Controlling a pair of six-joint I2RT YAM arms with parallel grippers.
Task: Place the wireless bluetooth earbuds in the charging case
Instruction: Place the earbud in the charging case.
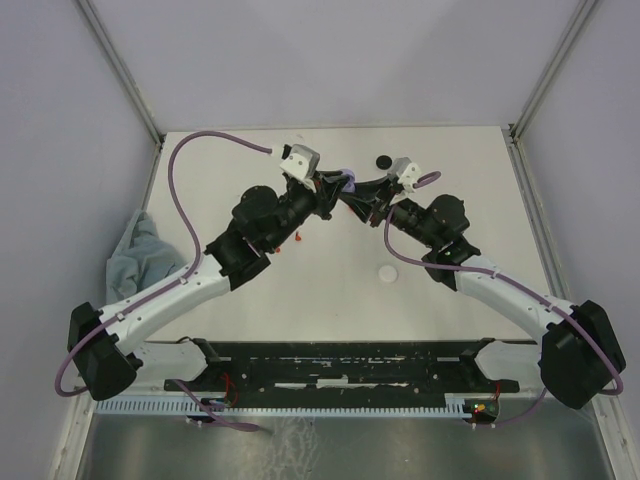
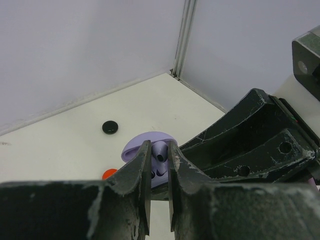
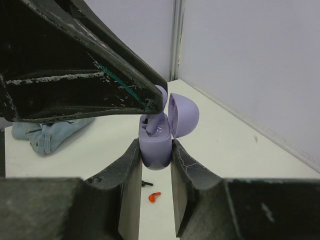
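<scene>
My right gripper (image 3: 155, 144) is shut on the base of an open lavender charging case (image 3: 156, 150), held above the table with its lid (image 3: 183, 114) swung back. My left gripper (image 2: 159, 146) is shut on a lavender earbud (image 2: 160, 154), right at the case's open top (image 2: 145, 142). In the right wrist view the earbud's stem (image 3: 156, 126) sits partly in a case well under the left finger's tip (image 3: 150, 102). In the top view both grippers meet at the case (image 1: 347, 176) at the table's back middle.
A red earbud (image 3: 155, 196) and a black earbud (image 3: 146, 183) lie on the table under the case. A black round case (image 1: 382, 160) lies behind the grippers, a white one (image 1: 388, 273) in front. A blue-grey cloth (image 1: 135, 255) lies at the left edge.
</scene>
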